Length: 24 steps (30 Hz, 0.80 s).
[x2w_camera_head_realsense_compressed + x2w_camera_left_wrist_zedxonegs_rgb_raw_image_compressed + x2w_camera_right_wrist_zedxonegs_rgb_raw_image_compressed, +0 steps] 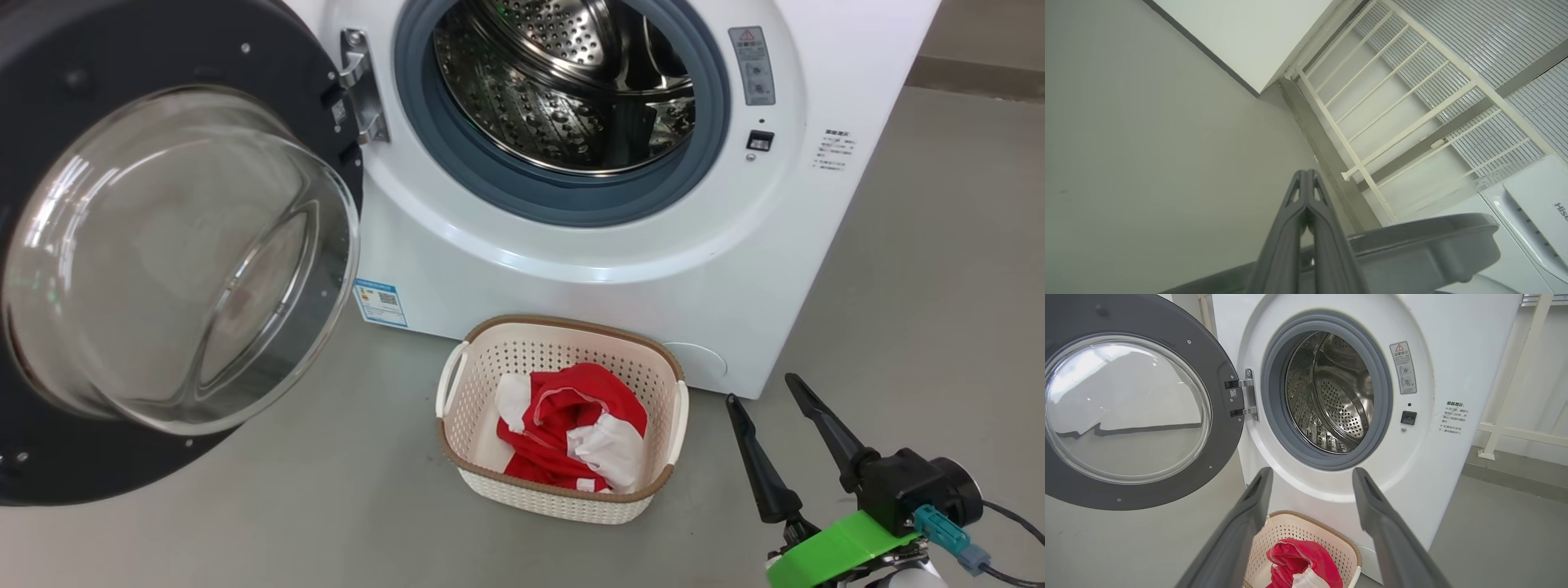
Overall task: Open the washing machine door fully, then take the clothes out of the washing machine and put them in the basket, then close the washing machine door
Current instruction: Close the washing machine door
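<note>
The door hangs open on the left. The left gripper, pressed together, sits beside its rim and is likely nearer. The right gripper, spread, is well apart.

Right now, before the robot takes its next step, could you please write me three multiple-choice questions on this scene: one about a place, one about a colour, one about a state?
1. Where do the clothes lie?
A. in the drum
B. in the basket
C. draped over the washing machine door

2. What colour is the basket's rim?
A. blue
B. green
C. brown

3. How does the right gripper stand?
A. open and empty
B. shut on the clothes
C. shut on a basket handle

Answers:
1 B, the red fabric sits inside the basket, while the drum looks bare and the washing machine door carries nothing.
2 C, a brown woven-look band runs round its top.
3 A, its jaws stand apart with nothing between them.
</note>
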{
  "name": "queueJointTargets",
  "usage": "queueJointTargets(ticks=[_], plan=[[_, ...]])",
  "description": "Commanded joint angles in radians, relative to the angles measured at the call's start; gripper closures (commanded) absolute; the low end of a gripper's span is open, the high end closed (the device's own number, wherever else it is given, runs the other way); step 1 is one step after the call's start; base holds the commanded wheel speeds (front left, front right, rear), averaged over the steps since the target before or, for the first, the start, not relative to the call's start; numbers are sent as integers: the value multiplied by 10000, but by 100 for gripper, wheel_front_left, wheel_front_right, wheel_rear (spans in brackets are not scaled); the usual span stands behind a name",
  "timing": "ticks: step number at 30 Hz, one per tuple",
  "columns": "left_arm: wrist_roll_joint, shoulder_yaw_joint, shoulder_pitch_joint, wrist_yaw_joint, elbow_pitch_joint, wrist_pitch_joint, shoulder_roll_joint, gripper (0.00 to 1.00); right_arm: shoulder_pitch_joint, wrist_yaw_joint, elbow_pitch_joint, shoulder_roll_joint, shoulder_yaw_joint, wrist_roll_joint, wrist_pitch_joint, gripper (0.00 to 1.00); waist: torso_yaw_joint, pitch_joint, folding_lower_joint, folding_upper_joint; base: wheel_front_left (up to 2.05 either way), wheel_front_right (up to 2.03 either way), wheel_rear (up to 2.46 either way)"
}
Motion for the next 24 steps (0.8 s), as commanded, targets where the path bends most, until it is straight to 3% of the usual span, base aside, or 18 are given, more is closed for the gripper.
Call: queueJointTargets(ticks=[1,11,24], plan=[[-275,188,-313,-174,-6,398,642,100,-383,65,-222,-96,304,-65,-65,0,-68,35,0,0,0,0,0],[-763,229,-273,-794,1071,1859,1157,100,-464,65,-205,-222,493,78,-65,0,-295,169,0,0,0,0,0],[-1054,-102,-30,-1745,1333,3118,1071,100,-512,65,-197,-162,397,47,-65,0,-260,305,0,0,0,0,0]])
